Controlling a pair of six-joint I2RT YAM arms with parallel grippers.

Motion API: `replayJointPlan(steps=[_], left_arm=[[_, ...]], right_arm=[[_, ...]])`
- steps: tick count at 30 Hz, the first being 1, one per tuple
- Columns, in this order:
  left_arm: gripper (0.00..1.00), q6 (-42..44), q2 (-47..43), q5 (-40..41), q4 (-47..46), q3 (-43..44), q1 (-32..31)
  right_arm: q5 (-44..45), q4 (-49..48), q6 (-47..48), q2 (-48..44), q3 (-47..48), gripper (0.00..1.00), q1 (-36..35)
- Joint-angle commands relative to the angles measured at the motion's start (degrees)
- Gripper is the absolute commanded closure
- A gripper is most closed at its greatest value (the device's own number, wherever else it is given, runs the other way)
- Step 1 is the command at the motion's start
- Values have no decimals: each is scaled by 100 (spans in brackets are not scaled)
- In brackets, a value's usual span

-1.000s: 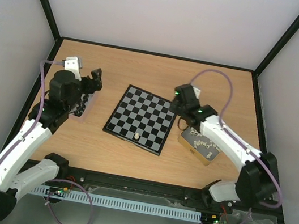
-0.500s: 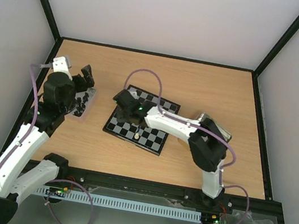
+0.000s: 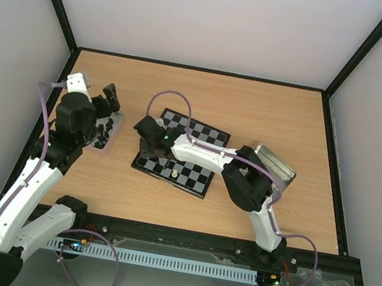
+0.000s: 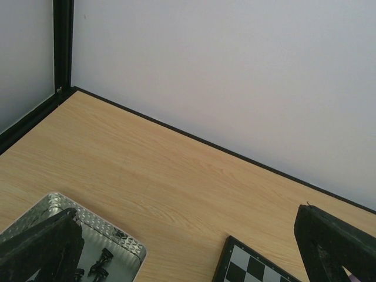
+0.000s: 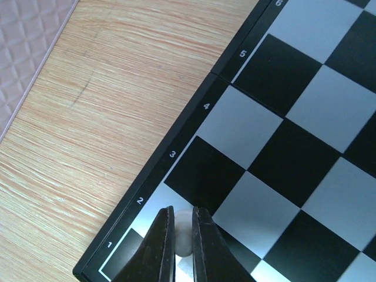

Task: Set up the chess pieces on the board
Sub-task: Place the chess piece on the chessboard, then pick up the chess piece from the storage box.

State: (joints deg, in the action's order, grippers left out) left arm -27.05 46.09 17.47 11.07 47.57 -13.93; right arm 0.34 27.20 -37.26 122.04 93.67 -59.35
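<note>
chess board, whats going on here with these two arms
The right gripper is shut on a cream-white chess piece at the left corner of the board. Whether the piece touches the square is unclear. One white piece already stands on the near row. The left gripper hangs open over a metal tin of black pieces, holding nothing.

Overhead rear view; left wrist toward far wall (image 4: 235,76), right wrist close above board (image 5: 305,117) (shared)
</note>
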Motion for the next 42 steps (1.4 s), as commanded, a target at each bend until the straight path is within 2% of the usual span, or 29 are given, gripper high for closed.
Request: replayJointPlan(steps=[1, 15, 25, 29, 35, 42], left_arm=[[1, -11, -47, 116, -52, -77, 37], [1, -2, -30, 90, -61, -97, 47], [1, -2, -24, 80, -63, -99, 49], [1, 5, -27, 81, -67, -93, 49], [1, 15, -38, 52, -69, -108, 49], [1, 22, -21, -12, -90, -114, 56]], right_arm=[[-59, 239, 65, 217, 263, 95, -86], [-279, 220, 61, 309, 244, 93, -123], [-216, -18, -44, -18, 142, 77, -121], [82, -324, -365, -629, -374, 75, -30], [946, -652, -954, -2069, -1858, 71, 523], [1763, -628, -1556, -3837, -3713, 53, 1884]])
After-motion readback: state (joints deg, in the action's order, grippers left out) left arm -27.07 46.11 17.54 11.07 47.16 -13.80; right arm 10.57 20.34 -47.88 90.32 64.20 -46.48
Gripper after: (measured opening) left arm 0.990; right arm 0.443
